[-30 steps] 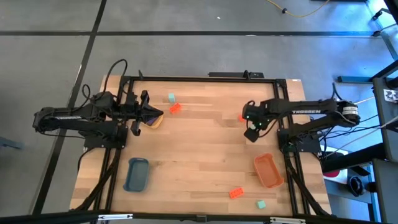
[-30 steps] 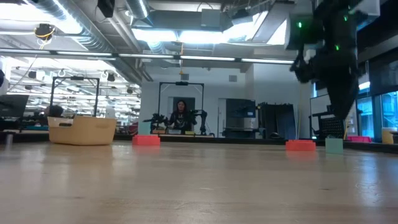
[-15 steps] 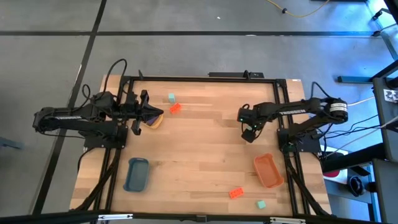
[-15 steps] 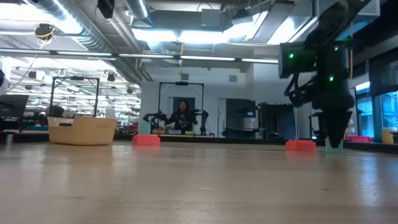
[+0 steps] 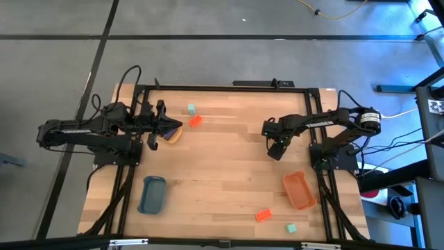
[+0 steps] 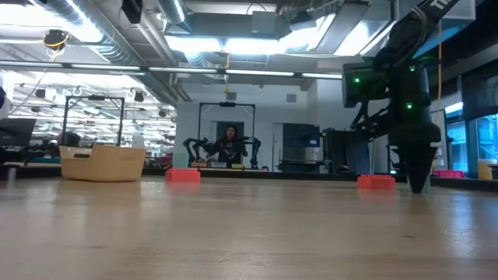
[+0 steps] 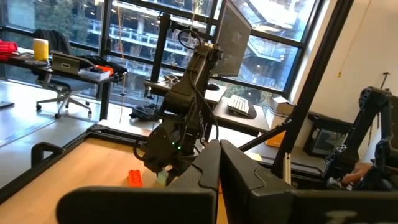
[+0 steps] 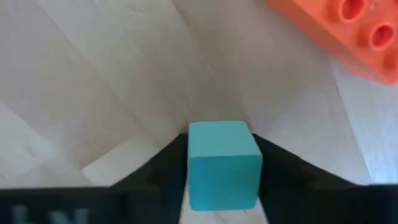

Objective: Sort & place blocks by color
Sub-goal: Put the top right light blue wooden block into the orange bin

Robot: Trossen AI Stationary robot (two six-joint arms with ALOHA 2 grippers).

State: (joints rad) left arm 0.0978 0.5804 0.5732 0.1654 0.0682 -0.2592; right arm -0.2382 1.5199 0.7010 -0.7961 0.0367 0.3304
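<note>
A mint-teal cube (image 8: 224,163) sits on the wooden table with my right gripper (image 5: 275,144) down over it, pointing straight down, one dark finger on each side. An orange-red studded brick (image 8: 348,28) lies just beside it and shows too in the low view as the brick (image 6: 376,181). My left gripper (image 5: 166,128) waits shut above the yellow tray (image 5: 175,135) at the far left. More blocks lie loose: teal (image 5: 191,109) and orange (image 5: 195,120) at the back, orange (image 5: 263,215) and teal (image 5: 292,228) near the front. My right gripper pinches the teal cube by two opposite upright sides (image 8: 193,165) between its two fingers (image 8: 283,168), coming from above and pointing down. The cube stands flat on the table, its top face level.
The orange tray (image 5: 300,189) lies at the front right and the blue tray (image 5: 152,194) at the front left. The middle of the wooden table (image 5: 222,167) is bare. A black frame runs along the table's edges.
My right gripper has come down to the table top and a little toward the table's left, settling over the teal cube, which the low view showed beside the orange brick and which the fingers now hide there. The cube has stayed in place.
</note>
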